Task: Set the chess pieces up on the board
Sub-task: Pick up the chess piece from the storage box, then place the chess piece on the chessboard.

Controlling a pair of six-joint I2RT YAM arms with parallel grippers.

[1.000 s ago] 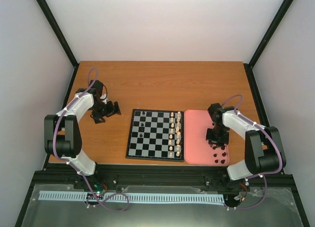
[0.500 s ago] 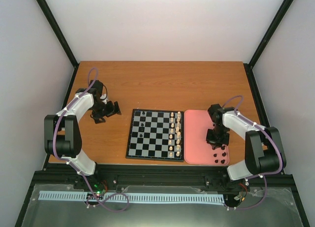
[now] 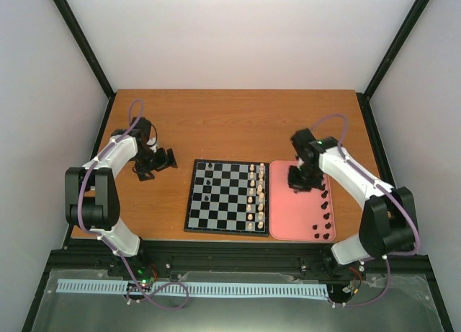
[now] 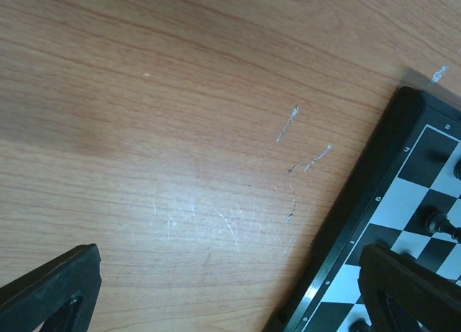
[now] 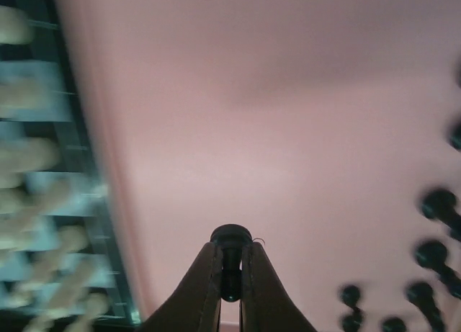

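We're seeing right claw (image 5: 230,263) pinching a tiny black chess piece (image 5: 230,237) btwn its tips, over pink rectangular tray (image 5: 252,94); left claw (image 4: 230,296) gaping wide.

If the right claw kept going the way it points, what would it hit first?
Most likely the bare floor of the pink tray; the right gripper, shut on a black chess piece, aims down at it. Depth is unclear.
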